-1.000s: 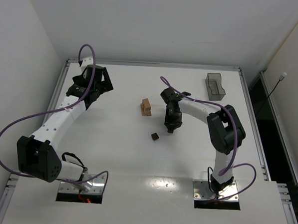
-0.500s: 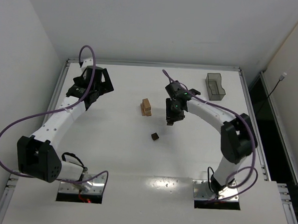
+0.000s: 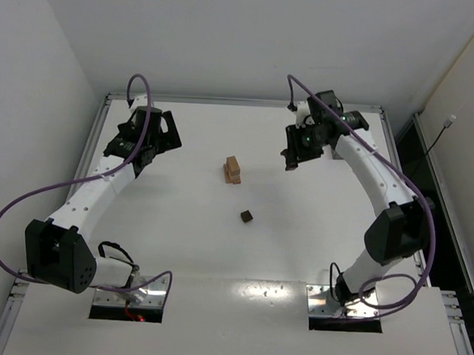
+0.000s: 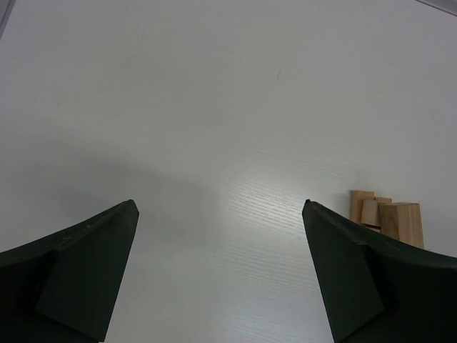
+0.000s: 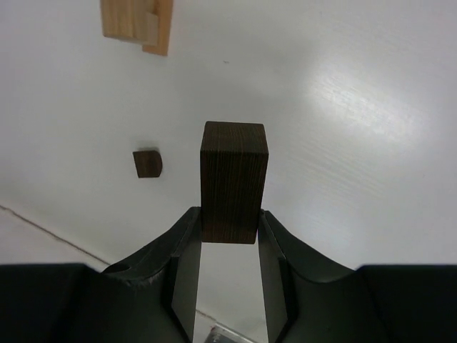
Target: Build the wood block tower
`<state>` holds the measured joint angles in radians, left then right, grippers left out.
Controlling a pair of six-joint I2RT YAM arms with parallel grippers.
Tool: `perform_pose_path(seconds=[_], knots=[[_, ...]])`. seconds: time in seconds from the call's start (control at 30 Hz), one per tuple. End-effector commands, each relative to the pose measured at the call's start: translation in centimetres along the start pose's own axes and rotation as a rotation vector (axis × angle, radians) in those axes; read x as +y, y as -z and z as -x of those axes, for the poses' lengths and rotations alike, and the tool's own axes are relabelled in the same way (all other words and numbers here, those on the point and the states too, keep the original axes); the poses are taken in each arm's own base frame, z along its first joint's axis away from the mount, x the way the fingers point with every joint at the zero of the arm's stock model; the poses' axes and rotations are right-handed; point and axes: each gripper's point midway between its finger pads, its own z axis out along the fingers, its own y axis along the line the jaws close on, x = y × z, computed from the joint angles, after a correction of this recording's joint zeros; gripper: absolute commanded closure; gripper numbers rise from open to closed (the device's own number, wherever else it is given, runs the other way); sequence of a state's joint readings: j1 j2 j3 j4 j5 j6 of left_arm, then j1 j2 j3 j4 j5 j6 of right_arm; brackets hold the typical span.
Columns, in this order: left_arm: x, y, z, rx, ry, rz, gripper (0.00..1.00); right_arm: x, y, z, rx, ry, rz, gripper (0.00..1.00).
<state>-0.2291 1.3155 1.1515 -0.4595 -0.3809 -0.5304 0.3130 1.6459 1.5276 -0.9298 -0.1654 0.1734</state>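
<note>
The wood block tower (image 3: 233, 170) is a short stack of light tan blocks near the table's middle. It also shows in the right wrist view (image 5: 136, 21) and the left wrist view (image 4: 385, 218). A small dark brown block (image 3: 246, 216) lies alone on the table in front of it and shows in the right wrist view (image 5: 147, 163). My right gripper (image 3: 292, 160) is raised to the right of and behind the tower. In its wrist view the right gripper (image 5: 230, 218) is shut on a dark brown bar (image 5: 233, 182). My left gripper (image 3: 155, 138) is far left of the tower, and its wrist view shows the left gripper (image 4: 219, 207) open and empty.
The white table (image 3: 178, 246) has a raised metal rim on its sides. White walls stand close on the left and at the back. The right arm's forearm (image 3: 372, 173) spans the back right corner and covers the bin there.
My right gripper has risen and swung from beside the small dark block toward the back right, with the dark bar in it. The left arm has barely moved.
</note>
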Motion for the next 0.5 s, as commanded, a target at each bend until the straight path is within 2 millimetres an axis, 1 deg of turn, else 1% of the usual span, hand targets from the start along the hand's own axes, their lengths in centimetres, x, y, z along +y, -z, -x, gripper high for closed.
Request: perform_pose_path(seconds=[0.0,0.03,0.1,0.17,0.2,0.23,0.27,0.3,0.37,0.4,0.43,0.47], knots=[[-0.2,0.8,1.7,-0.055,0.016,-0.030,0.00,1.4,2.0,3.6,-0.057,0.180,0.096,1.00],[-0.3,0.8,1.7,-0.052,0.007,-0.038,0.00,1.5,1.9,3.8,-0.042,0.195,0.106,1.00],[-0.4,0.8,1.9,-0.059,0.010,-0.042,0.00,1.6,1.6,5.7,-0.058,0.225,0.118,1.00],[-0.4,0.8,1.9,-0.059,0.010,-0.042,0.00,1.7,1.3,6.2,-0.050,0.223,0.128,1.00],[-0.4,0.8,1.9,-0.059,0.010,-0.042,0.00,2.2,1.6,7.3,-0.076,0.248,0.132,1.00],[-0.3,0.8,1.9,-0.060,0.001,-0.041,0.00,2.6,0.6,7.0,-0.042,0.248,0.149,1.00],[-0.4,0.5,1.6,-0.052,-0.002,-0.038,0.00,2.7,0.8,7.4,-0.046,0.249,0.149,1.00],[-0.4,0.5,1.6,-0.052,-0.002,-0.038,0.00,3.2,0.6,7.2,-0.032,0.256,0.156,1.00],[-0.4,0.5,1.6,-0.052,-0.002,-0.038,0.00,4.0,-0.3,7.3,-0.002,0.267,0.169,1.00],[-0.4,0.2,1.4,-0.044,-0.006,-0.034,0.00,4.5,-0.6,7.1,0.011,0.267,0.164,1.00],[-0.5,0.2,1.6,-0.052,-0.002,-0.038,0.00,4.8,-0.6,7.4,0.012,0.275,0.158,1.00],[-0.5,0.2,1.6,-0.052,-0.002,-0.038,0.00,5.1,-1.6,7.2,0.034,0.261,0.149,1.00]])
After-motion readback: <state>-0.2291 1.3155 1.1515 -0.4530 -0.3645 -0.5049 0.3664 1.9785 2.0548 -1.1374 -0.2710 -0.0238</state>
